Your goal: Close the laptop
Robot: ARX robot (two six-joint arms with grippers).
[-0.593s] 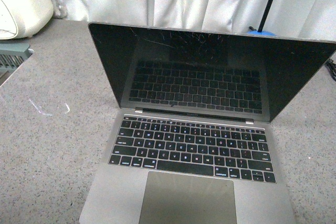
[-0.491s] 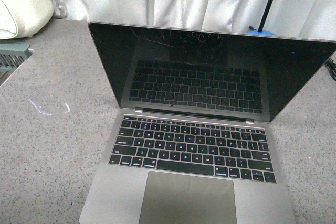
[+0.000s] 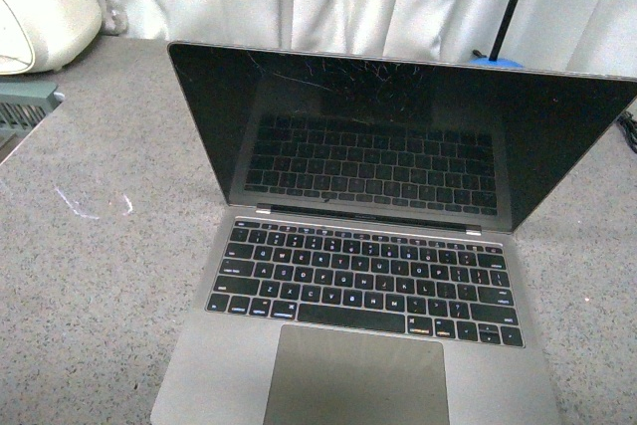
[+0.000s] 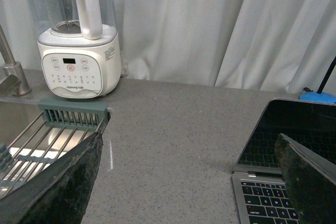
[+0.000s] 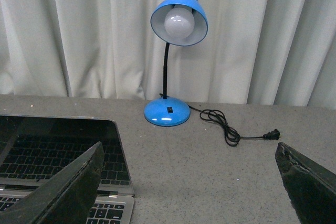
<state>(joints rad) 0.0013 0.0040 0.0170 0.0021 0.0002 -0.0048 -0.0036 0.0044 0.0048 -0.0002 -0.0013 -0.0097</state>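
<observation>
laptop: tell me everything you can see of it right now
The laptop is slim grey metal, lid open and tilted back. Its glossy black screen is dark, scratched near the top edge, mirroring the black keyboard. A large trackpad sits in front of the keys. It lies flat on the speckled grey counter; nothing else touches it.

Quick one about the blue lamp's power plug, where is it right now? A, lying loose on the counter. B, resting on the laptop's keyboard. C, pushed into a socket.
A: in the right wrist view the plug of the blue lamp lies loose on the counter, in no socket and well apart from the laptop.
</observation>
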